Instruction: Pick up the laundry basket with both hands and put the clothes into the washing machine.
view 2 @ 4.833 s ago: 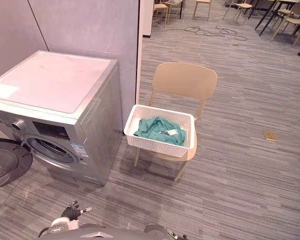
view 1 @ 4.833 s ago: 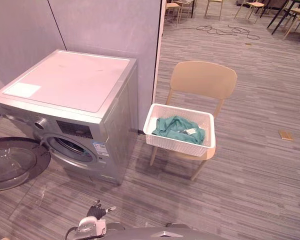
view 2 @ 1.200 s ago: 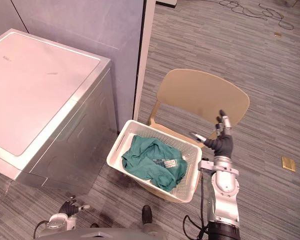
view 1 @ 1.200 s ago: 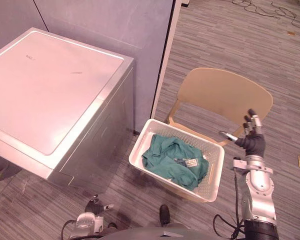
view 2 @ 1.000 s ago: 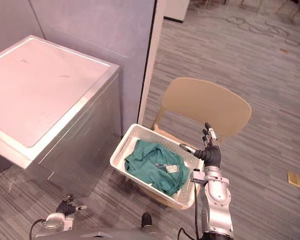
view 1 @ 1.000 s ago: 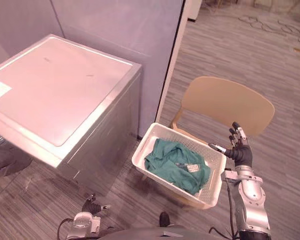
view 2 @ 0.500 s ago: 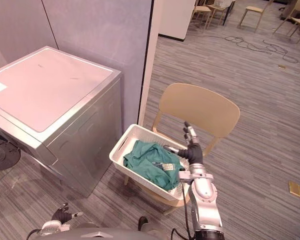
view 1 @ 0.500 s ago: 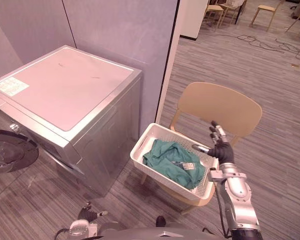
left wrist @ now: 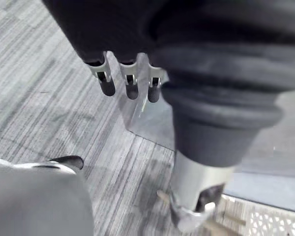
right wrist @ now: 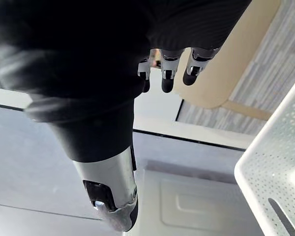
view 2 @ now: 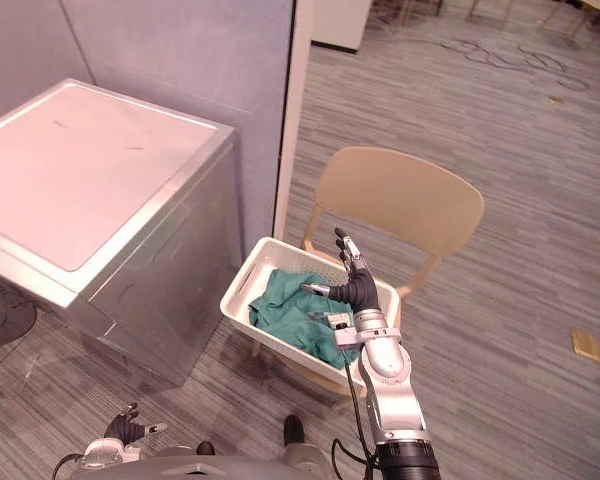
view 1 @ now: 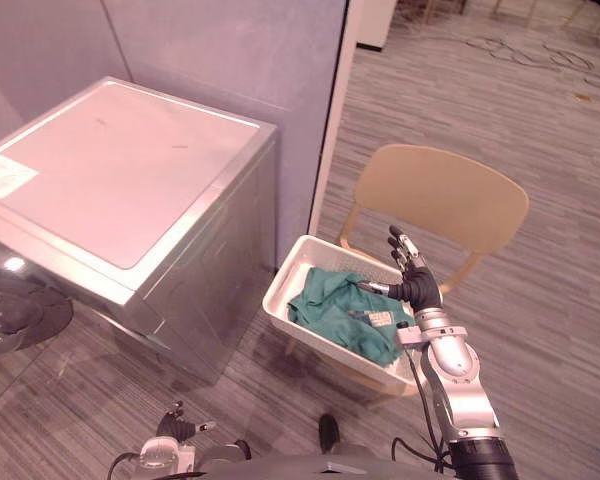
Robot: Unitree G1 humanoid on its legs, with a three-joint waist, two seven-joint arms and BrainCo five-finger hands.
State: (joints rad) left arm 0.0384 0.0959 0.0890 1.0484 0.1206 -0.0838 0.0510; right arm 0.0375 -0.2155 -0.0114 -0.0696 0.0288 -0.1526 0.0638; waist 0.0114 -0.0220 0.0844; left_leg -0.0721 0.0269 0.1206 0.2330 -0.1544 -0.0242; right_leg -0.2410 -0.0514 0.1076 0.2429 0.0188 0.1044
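The white basket [view 1: 325,345] sits on the seat of a tan chair [view 1: 440,200], just beside the washer [view 1: 120,180], and the green clothes [view 1: 340,310] lie bunched inside it. The washer's round door [view 1: 10,320] hangs open low at its front. The right hand [view 1: 417,290] is raised over the basket's right end, in front of the chair back. Its fingers [right wrist: 168,81] stand straight and close together, pointing up, and its thumb [right wrist: 110,206] sticks out apart from them toward the clothes. The hand is spread and holds nothing. In the right wrist view the basket's perforated wall shows apart from the fingers, with no finger curled on the rim. Whether the palm brushes the rim cannot be told from the eye views. The left hand [view 1: 175,428] hangs low near the floor, in front of the washer and well apart from the basket. Its fingers [left wrist: 107,83] are relaxed and nearly straight over the grey floor [left wrist: 49,113], its thumb [left wrist: 191,206] is loose, and nothing is in it.
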